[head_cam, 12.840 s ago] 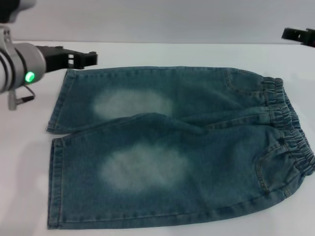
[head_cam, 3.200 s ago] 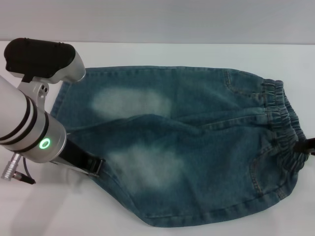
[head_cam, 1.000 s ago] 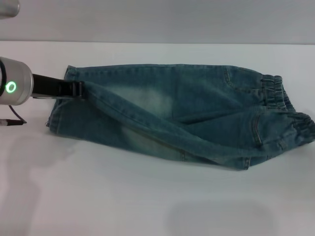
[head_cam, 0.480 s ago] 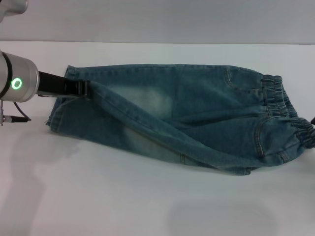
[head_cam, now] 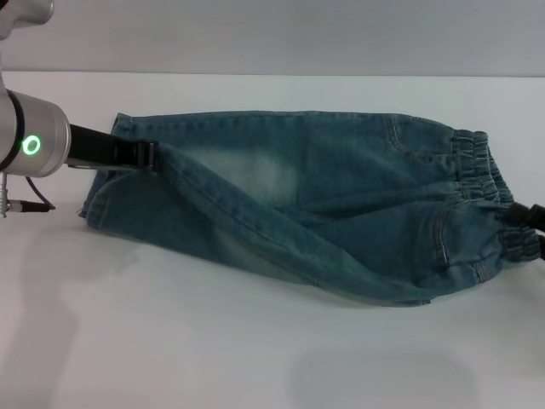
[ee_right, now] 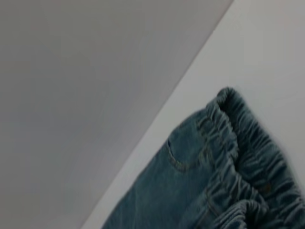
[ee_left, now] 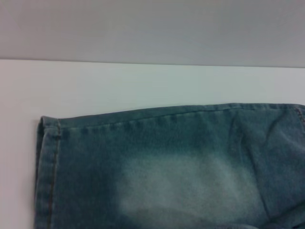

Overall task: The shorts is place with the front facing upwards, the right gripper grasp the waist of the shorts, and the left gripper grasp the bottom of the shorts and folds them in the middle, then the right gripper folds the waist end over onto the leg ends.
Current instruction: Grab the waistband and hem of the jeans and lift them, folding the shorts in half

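The blue denim shorts [head_cam: 341, 183] lie across the white table [head_cam: 255, 358], with the near half lifted and rolled back over the far half. My left gripper [head_cam: 146, 155] is shut on the near leg's hem, holding it above the far leg's hem [head_cam: 95, 204] at the left. At the right edge my right gripper [head_cam: 525, 216] is closing on the near part of the gathered waist [head_cam: 477, 166], which bunches around it. The left wrist view shows the far leg's faded patch [ee_left: 186, 186] and hem [ee_left: 46, 167]. The right wrist view shows the waistband [ee_right: 243, 152] and a stitched pocket [ee_right: 183, 152].
A grey wall [head_cam: 272, 34] rises behind the table's far edge. Bare white tabletop lies in front of the shorts and to their far side.
Over the last second the near waist end has been nudged slightly left by my right gripper, now showing at the edge. The left gripper edged right with the hem.
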Controlling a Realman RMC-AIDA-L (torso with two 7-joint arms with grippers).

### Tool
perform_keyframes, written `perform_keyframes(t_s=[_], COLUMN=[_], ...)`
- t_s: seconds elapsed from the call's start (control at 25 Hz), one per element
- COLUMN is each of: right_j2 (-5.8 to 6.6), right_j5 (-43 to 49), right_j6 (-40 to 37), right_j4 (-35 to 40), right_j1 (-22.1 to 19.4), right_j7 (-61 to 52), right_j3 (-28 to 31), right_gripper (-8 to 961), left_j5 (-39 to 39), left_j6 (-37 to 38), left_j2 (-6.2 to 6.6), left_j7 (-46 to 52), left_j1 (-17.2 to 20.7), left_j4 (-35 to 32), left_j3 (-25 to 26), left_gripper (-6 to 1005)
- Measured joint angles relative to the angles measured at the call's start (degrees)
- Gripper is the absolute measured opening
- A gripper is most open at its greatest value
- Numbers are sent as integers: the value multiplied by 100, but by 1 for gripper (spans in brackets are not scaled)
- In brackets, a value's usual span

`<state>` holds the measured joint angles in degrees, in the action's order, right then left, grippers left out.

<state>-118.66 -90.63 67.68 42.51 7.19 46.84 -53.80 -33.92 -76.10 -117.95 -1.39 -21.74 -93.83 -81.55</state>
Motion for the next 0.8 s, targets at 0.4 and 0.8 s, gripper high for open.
perform_keyframes(t_s=[0.4, 0.8], right_j2=[-2, 12], right_j5=[323, 186], right_j6=[326, 795], right_j4=[267, 224], right_j1=[110, 190], right_j7=[-132, -97], right_j3=[42, 613], right_gripper=[332, 51], left_j5=[-106, -133], left_j6=[-11, 101], left_j2=[3, -8], left_j7=[-27, -37], left_j1=[-31, -41], left_j4=[-1, -4], left_j3=[3, -6], left_gripper=[87, 111])
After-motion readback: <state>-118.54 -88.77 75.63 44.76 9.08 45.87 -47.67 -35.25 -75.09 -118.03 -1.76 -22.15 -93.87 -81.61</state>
